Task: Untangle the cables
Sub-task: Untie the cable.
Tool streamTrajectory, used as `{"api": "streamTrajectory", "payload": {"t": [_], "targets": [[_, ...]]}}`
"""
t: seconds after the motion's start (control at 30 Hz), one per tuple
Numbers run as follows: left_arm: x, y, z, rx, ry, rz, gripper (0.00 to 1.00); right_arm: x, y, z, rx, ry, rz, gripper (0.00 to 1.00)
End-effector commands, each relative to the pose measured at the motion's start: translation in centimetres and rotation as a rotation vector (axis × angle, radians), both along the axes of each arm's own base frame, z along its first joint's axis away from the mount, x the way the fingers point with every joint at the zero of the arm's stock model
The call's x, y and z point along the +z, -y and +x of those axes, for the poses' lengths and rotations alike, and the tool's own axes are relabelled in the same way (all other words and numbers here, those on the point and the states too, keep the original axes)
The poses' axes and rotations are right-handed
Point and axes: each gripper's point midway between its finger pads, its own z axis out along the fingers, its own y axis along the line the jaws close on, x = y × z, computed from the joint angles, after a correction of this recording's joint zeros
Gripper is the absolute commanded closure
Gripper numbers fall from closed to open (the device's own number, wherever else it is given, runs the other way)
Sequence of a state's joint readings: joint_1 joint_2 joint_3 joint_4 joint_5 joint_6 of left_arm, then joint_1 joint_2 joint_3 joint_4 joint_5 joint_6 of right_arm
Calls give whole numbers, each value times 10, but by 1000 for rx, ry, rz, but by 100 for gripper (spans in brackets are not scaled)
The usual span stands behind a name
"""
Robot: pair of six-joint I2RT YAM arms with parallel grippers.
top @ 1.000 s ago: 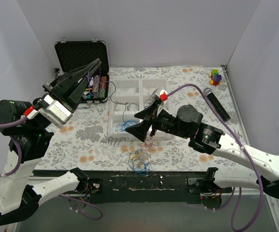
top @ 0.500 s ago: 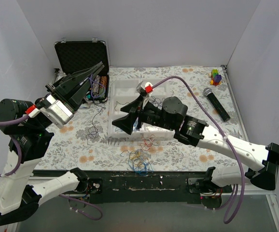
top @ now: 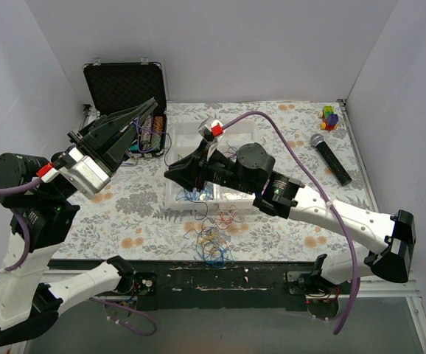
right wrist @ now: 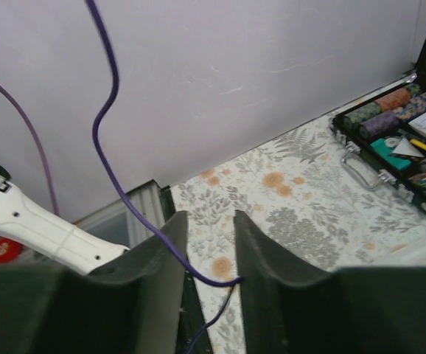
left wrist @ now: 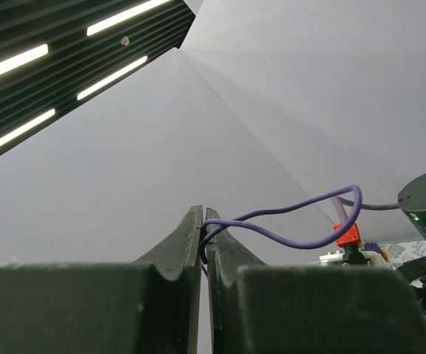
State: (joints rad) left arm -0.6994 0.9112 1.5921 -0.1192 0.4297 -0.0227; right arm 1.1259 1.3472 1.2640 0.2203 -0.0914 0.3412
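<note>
While sweeping left across the white plastic tray (top: 231, 133), closing on one strand.
Jaws of right gripper (right wrist: 209, 221) narrowed, gap showing, astride a thin glossy purple strand (right wrist: 110, 169); upper end clamped in shut left gripper (left wrist: 204, 215), raised at left. Suggests one wire being drawn free; limp multicoloured cables (top: 211, 247) heaped near edge, some in tray.
</note>
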Motion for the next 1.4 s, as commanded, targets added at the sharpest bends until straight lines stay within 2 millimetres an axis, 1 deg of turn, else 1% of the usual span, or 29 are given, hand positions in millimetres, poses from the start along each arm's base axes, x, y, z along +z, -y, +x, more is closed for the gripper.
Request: {"api": "streamTrajectory", "payload": {"t": [0.0, 0.07, 0.1, 0.23, 0.3, 0.4, 0.43, 0.5, 0.53, 0.57, 0.6, 0.67, 0.7, 0.73, 0.77, 0.8, 0.9, 1.0, 1.1, 1.23, 1.37], "targets": [[-2, -2, -3, 1, -2, 6, 100, 37, 9, -5, 1, 37, 110, 75], [-4, -1, -2, -1, -3, 11, 100, 37, 12, -4, -11, 32, 112, 95], [-4, -1, -2, 0, -2, 11, 100, 37, 12, -3, -15, 28, 109, 99], [-8, -4, 1, 24, -11, 13, 100, 36, 19, 3, -64, 29, 69, 99], [-14, -7, 1, 36, -25, 17, 100, 37, 29, 11, -125, 35, 56, 99], [-35, -6, 9, 58, -72, 39, 100, 43, 45, 27, -213, 37, 40, 99], [-44, -6, 13, 71, -93, 50, 92, 46, 51, 34, -239, 35, 37, 99], [-67, -4, 17, 73, -148, 85, 71, 51, 61, 45, -274, 31, 28, 99], [-78, -3, 19, 73, -176, 102, 69, 58, 65, 52, -293, 37, 34, 99], [-86, -2, 19, 71, -204, 112, 63, 60, 70, 59, -316, 38, 21, 99], [-96, -2, 20, 64, -244, 123, 55, 60, 74, 65, -334, 37, -2, 99], [-108, 0, 17, 47, -290, 150, 39, 65, 80, 79, -367, 46, -25, 99], [-114, 0, 15, 37, -311, 162, 26, 70, 84, 87, -387, 50, -31, 99], [-118, 1, 14, 31, -325, 174, 16, 74, 87, 96, -406, 56, -40, 99], [-123, 1, 12, 24, -337, 192, 7, 74, 89, 104, -423, 58, -57, 99], [-126, 1, 10, 20, -348, 202, 2, 78, 92, 114, -443, 63, -68, 99], [-128, -3, 7, 27, -363, 209, 2, 83, 100, 141, -500, 84, -112, 99], [-130, -11, 7, 61, -360, 212, 2, 80, 108, 174, -560, 90, -154, 99], [-136, -21, 5, 100, -368, 213, 2, 69, 112, 204, -599, 96, -196, 99], [-152, -32, -2, 126, -369, 253, 2, 48, 115, 238, -630, 101, -247, 99], [-162, -43, -8, 149, -397, 249, 2, 29, 117, 265, -652, 86, -286, 99]]}}
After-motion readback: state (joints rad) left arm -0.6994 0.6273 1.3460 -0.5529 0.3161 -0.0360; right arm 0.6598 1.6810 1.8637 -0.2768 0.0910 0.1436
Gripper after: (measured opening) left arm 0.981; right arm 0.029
